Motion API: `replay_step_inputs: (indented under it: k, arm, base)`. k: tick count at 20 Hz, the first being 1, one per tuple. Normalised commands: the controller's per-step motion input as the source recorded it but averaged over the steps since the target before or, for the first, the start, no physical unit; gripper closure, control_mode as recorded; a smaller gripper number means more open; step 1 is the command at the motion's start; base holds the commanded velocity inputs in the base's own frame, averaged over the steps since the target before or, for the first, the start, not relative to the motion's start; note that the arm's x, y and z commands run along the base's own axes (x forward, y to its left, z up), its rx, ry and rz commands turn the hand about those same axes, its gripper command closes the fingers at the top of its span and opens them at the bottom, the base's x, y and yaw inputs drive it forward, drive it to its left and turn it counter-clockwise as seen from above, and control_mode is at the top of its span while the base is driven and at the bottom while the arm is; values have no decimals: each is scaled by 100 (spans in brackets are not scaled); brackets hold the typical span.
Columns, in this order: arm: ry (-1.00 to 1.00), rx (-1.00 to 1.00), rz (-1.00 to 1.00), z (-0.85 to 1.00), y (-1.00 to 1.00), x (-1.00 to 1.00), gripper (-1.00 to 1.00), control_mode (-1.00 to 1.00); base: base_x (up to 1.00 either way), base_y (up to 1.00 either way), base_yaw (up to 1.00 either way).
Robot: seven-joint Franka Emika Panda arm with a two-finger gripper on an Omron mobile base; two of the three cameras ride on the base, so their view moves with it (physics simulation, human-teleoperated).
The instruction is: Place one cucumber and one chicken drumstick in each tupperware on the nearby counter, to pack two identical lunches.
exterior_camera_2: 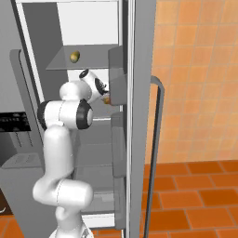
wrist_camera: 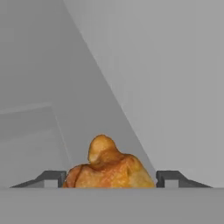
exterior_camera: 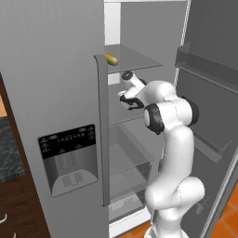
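I had the arm reaching into the open fridge [exterior_camera: 139,153], its hand under the upper shelf [exterior_camera: 135,58]. In the hand view the gripper [wrist_camera: 111,178] sat with its two dark fingertips [wrist_camera: 168,178] flush against either side of the chicken drumstick [wrist_camera: 107,168]; the orange-brown chunk filled the whole gap between them, its knobby end poking up away from the camera. So the jaws stood at a middling width, pressed onto the drumstick. From the right base view I could see a sliver of that same orange piece [exterior_camera_2: 107,99] at the hand, close beside the grey bins of the open door [exterior_camera_2: 135,116]. The left base view showed the wrist, but I could not make out the fingers there. One cucumber [exterior_camera: 111,59] lay on the upper shelf, above the hand and near the shelf's front edge; from the right it read as a small olive lump [exterior_camera_2: 74,56]. At the left edge, a strip of the speckled counter [exterior_camera: 10,153] showed over dark drawers.
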Motion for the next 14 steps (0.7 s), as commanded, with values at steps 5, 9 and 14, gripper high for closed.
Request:
replay_step_inputs:
  k: [5, 9, 14]
  arm:
    - [-42, 0, 3, 8, 26, -100, 100, -100]
    - [-31, 7, 2, 56, 36, -97, 100, -100]
    - [-1, 15, 0, 100, 46, -95, 100, -100]
  base:
    - [0, 0, 0]
    - [0, 0, 0]
    - [0, 0, 0]
